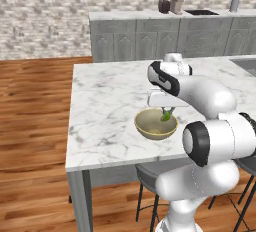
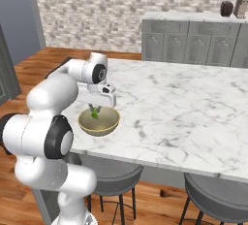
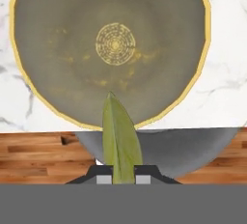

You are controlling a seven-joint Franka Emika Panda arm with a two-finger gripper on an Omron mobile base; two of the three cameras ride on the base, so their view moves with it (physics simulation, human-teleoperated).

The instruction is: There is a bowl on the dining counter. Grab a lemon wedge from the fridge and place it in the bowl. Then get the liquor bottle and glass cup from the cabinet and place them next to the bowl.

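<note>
One bowl point(image 1: 155, 124), one lemon wedge point(image 1: 166, 115), two stools point(image 2: 114, 174).

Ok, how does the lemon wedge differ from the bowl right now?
The lemon wedge is green, narrow and pointed; the bowl is round, wide and tan with a yellow rim. The wedge is pinched in the shut pincer and hangs short of the bowl, on my side of it, while the bowl rests on the marble dining counter near its front edge. The wedge is far smaller than the bowl. Only the wedge sits under the hand; the bowl is ahead of it.
</note>
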